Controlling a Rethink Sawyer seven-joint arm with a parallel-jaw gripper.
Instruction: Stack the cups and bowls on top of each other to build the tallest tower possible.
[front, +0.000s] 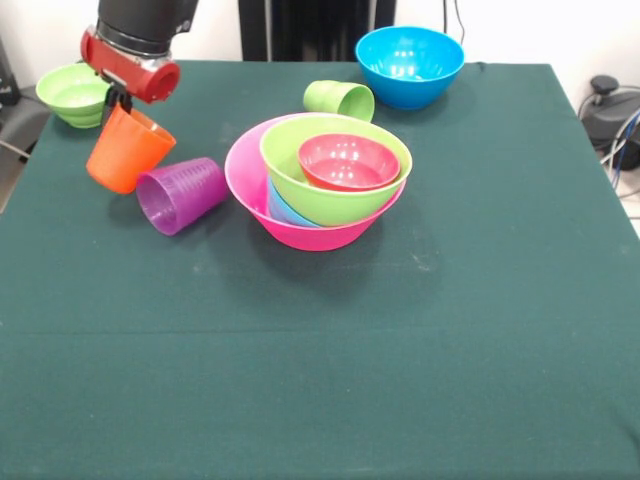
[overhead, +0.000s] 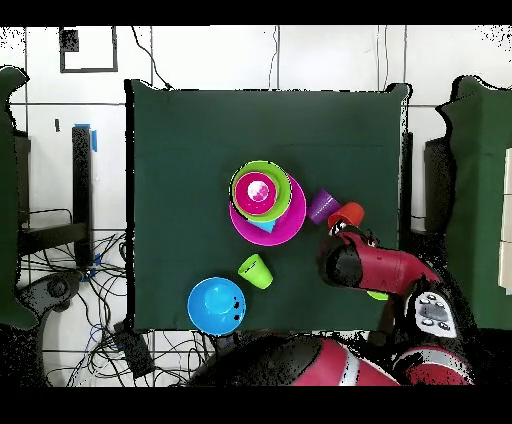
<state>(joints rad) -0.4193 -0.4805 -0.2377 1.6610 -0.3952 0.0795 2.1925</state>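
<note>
My gripper (front: 120, 102) is shut on the rim of the orange cup (front: 127, 150) and holds it tilted above the table at the left; the cup also shows in the overhead view (overhead: 347, 214). The purple cup (front: 182, 194) lies on its side just beside it. The light green cup (front: 339, 99) lies on its side behind the tower. The tower is the large pink bowl (front: 310, 235) holding a light blue piece (front: 283, 208), a green bowl (front: 330, 205) and a small red bowl (front: 348, 161).
A medium blue bowl (front: 409, 65) stands at the back edge of the table, right of centre. A small green bowl (front: 74, 93) sits at the far left corner, behind the arm. Cables lie beyond the table's right edge.
</note>
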